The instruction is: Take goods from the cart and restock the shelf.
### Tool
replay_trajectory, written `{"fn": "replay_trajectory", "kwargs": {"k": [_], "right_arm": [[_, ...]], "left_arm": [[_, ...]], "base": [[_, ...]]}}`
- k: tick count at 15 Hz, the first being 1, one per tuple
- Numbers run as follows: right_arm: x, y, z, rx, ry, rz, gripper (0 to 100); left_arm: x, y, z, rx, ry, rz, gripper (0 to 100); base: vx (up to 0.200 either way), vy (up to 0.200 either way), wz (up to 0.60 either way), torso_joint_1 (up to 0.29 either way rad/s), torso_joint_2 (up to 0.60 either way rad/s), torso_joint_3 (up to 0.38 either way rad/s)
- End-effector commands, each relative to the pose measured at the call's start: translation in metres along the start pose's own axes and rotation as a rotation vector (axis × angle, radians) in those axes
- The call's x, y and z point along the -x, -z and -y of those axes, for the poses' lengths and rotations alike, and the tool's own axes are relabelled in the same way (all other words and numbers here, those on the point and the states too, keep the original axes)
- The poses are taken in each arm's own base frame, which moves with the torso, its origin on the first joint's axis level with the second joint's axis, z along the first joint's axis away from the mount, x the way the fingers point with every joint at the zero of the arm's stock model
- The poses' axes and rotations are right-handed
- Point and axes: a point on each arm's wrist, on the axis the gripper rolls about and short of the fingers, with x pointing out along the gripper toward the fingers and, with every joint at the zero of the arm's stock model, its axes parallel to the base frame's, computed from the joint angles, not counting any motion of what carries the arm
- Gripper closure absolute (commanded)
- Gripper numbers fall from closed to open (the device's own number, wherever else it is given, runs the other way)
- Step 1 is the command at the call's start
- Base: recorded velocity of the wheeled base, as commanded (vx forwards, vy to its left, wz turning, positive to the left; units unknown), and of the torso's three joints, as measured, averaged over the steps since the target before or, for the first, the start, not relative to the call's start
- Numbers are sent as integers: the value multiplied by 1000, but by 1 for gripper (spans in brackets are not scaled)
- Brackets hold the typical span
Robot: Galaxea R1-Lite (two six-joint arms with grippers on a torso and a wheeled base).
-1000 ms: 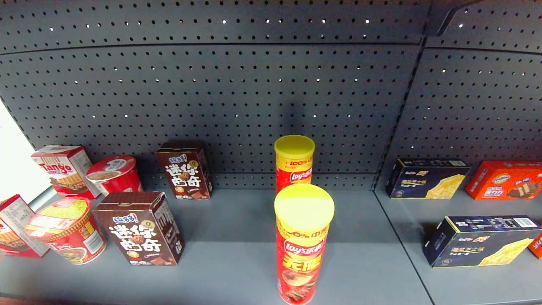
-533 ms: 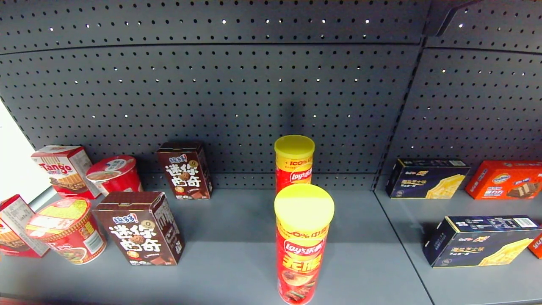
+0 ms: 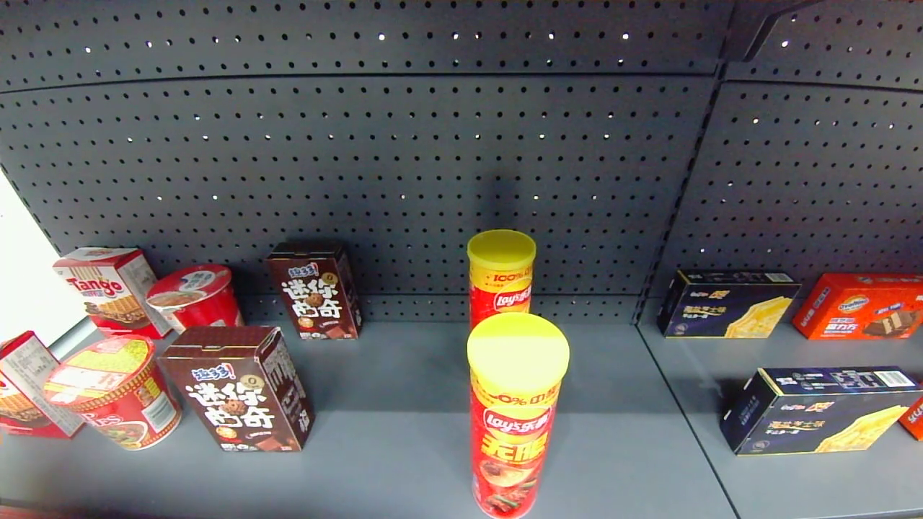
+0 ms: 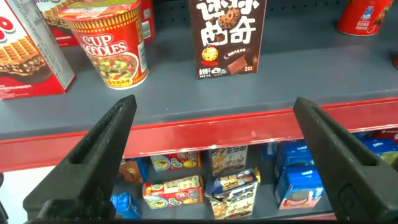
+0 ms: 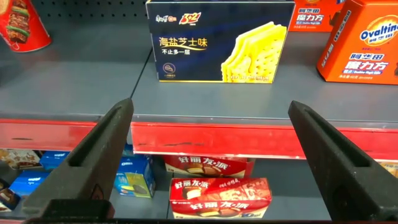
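Facing shelf point(image 3: 404, 432) with left end effector point(image 4: 214, 101) and right end effector point(image 5: 211, 104), both spread wide, gripping nothing. Stocked ahead: cookie box point(image 4: 227, 34) before left, cracker box point(image 5: 221, 40) before right, chip cans point(image 3: 515, 425) upright at centre.

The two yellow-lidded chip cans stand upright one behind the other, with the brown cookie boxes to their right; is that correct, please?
Not quite. The head view shows the front cookie box and rear cookie box to the left of the front chip can and rear chip can, not the right. The cans do stand upright, one behind the other.
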Motion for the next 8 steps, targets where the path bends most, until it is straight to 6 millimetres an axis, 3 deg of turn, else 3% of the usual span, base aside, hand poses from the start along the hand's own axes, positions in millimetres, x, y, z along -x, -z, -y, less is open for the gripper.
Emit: {"fn": "replay_trajectory", "kwargs": {"k": [1,8], "right_arm": [[0,0,0,0,0,-2,0],[0,0,0,0,0,-2,0]], "left_arm": [[0,0,0,0,0,-2,0],[0,0,0,0,0,0,0]], "base": [[0,0,0,0,0,0],[0,0,0,0,0,0]]}}
